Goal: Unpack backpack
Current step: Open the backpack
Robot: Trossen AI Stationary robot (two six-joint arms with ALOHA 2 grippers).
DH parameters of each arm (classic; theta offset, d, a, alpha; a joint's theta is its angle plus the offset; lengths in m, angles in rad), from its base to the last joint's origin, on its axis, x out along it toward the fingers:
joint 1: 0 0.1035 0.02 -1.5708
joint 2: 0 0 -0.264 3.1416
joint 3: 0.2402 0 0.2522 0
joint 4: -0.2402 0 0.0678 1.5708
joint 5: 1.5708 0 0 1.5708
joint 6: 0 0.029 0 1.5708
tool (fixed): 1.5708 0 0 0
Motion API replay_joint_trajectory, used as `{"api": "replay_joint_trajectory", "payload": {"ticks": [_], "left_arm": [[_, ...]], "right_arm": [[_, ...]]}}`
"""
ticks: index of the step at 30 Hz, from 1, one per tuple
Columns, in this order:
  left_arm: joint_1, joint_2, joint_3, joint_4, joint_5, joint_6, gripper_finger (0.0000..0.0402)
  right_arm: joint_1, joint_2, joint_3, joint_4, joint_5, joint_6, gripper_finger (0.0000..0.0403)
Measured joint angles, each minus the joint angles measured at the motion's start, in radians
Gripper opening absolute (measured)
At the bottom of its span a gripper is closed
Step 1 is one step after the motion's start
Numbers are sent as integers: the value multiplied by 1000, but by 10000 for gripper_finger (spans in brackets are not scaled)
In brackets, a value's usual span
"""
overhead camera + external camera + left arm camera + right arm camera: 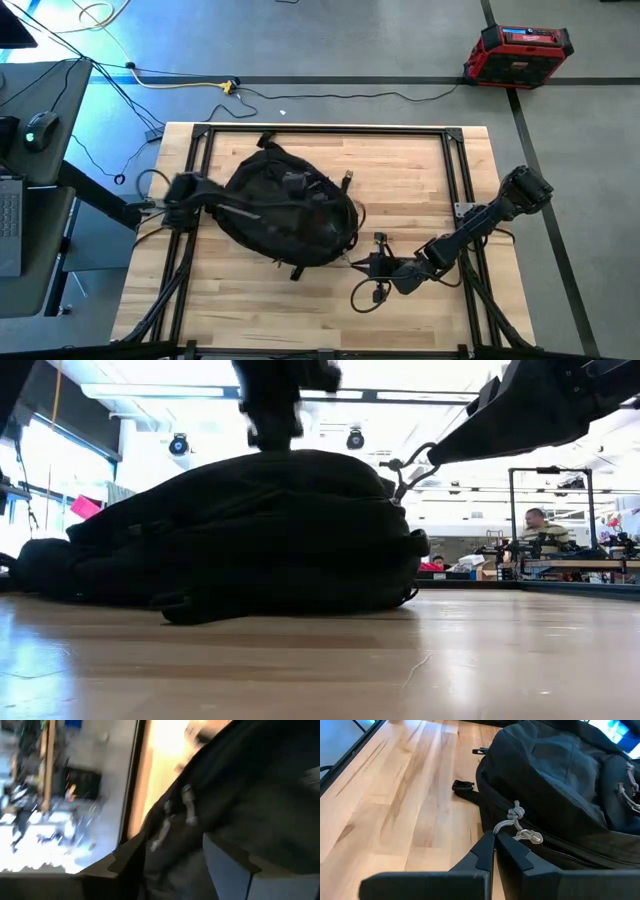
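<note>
The black backpack (290,215) lies flat on the wooden table, left of centre, and fills the low view (250,530). My left gripper (240,207) is open over its middle. In the left wrist view (172,840) black fabric and grey zipper pulls (189,805) show blurred between the spread fingers. My right gripper (365,262) is shut at the backpack's near right edge. In the right wrist view (494,837) its tips meet a grey knotted zipper cord. My right gripper pinches the free loop of the grey zipper cord (499,826) between its two fingertips, just below the cord's knot (516,813). The fingers come from the table's right, slanting slightly down. The backpack stays lying on the table.
A loose black strap buckle (462,786) lies on the wood beside the backpack. A black rail frame (200,160) runs around the tabletop. A cable loop (365,295) lies near my right gripper. Bare wood (420,180) lies to the right. A person (535,525) sits far behind.
</note>
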Motion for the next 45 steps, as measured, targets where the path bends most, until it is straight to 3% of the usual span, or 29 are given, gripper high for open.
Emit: {"api": "replay_joint_trajectory", "payload": {"ticks": [4,10,12,17,23,28,30,37,41,45], "left_arm": [[-53,-88,-75,295,56,144,184],[6,-142,-266,776,436,308,184],[32,-142,-310,839,498,308,184],[89,-116,-395,910,533,284,184],[137,-98,-409,992,694,260,184],[135,-116,-409,1004,710,317,184],[119,-125,-408,1014,700,452,184],[19,-110,-408,1008,609,1190,184],[-13,-110,-403,1033,454,1348,184],[-13,-110,-379,972,478,1436,184]], "right_arm": [[0,0,0,-3,-6,-4,0],[-1,0,-1,-1,-17,-8,0],[-1,0,-1,-2,-17,-5,0],[-1,0,-1,-4,-17,-5,0],[-2,0,-1,-9,-21,-19,0],[-2,0,-2,-11,-32,-19,0],[-2,0,-2,-12,-33,-20,0],[-6,0,-2,-14,-33,-21,0],[-9,0,-2,-14,-33,-21,0],[-16,0,-2,-14,-33,-19,0]]}}
